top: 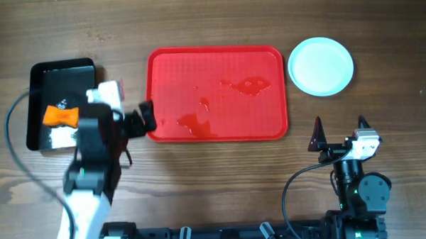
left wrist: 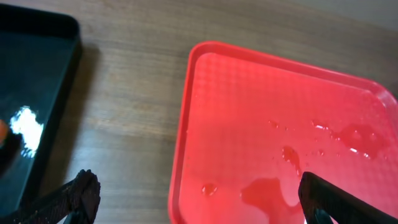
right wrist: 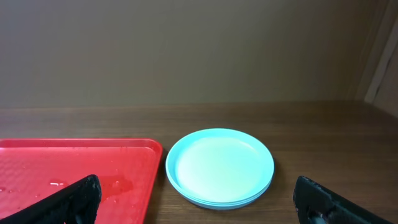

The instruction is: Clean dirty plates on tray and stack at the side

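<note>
**A:** Left pincer (left wrist: 199, 208) is spread wide and empty, with the left rim of the tray (top: 176, 78) showing between its fingers and the black bin (top: 36, 104) off to its side.

**B:** Right pincer (top: 340, 129) gapes too, with nothing in it.

**A:** And the plates (top: 320, 66)?

**B:** Stacked just right of the tray (off it, on the wooden table (top: 195, 21)). Droplets (top: 251, 85) glisten on the red surface.

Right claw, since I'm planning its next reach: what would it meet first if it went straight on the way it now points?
Either the stack of plates, straight ahead of the open right claw, or the wall at the back; the tray lies off to its left. Height is unclear, so it may pass above the plates.
</note>
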You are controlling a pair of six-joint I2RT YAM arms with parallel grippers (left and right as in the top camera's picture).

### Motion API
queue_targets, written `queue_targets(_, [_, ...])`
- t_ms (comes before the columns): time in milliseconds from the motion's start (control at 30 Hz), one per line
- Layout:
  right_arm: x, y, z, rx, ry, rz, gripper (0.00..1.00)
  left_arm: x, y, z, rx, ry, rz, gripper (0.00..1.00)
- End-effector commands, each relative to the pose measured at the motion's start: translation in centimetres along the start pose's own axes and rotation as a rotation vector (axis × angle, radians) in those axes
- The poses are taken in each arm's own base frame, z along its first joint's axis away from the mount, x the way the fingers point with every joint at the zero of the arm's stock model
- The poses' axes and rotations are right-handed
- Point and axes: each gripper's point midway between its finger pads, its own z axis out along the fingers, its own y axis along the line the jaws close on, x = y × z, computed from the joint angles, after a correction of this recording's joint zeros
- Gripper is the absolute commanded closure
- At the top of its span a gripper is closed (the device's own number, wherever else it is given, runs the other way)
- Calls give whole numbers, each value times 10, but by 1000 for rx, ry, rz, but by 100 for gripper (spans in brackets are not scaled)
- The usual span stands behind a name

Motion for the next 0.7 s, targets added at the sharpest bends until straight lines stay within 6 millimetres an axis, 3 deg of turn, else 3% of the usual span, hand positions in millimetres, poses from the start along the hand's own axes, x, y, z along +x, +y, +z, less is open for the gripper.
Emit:
queue_targets(0, [1,-1,0,7,-9,14,0,15,14,-15,-27,-83,16,0])
queue_targets(200, [1,-1,0,7,-9,14,0,40,18,-25,-6,-144,11,0])
queue_targets(667, [1,-1,0,7,-9,14,0,65,8,-32,124,-298,31,0])
